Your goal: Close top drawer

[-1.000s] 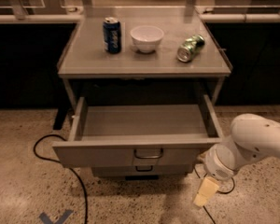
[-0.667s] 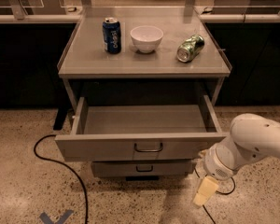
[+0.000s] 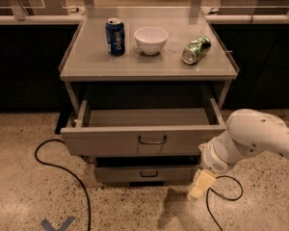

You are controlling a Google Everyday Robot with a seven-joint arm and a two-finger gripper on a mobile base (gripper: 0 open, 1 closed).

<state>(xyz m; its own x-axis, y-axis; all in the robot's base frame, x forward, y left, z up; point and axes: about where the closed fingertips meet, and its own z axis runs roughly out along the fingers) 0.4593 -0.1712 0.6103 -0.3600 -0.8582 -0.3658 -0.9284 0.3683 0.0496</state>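
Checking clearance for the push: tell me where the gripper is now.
Camera view, lower right: the gripper hangs just below the right front corner of the open top drawer, beside the lower drawer, over the floor.

Dim warm light, soft glare on cabinet top point(image 3: 149, 65), gripper point(image 3: 198, 187) low right shadowing the floor point(image 3: 19, 201)

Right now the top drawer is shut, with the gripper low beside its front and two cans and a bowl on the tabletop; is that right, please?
Not quite: the camera view shows the top drawer pulled out, its inside visible. The rest holds: the gripper hangs low beside the drawer's front, and the blue can, green can and bowl sit on the tabletop.
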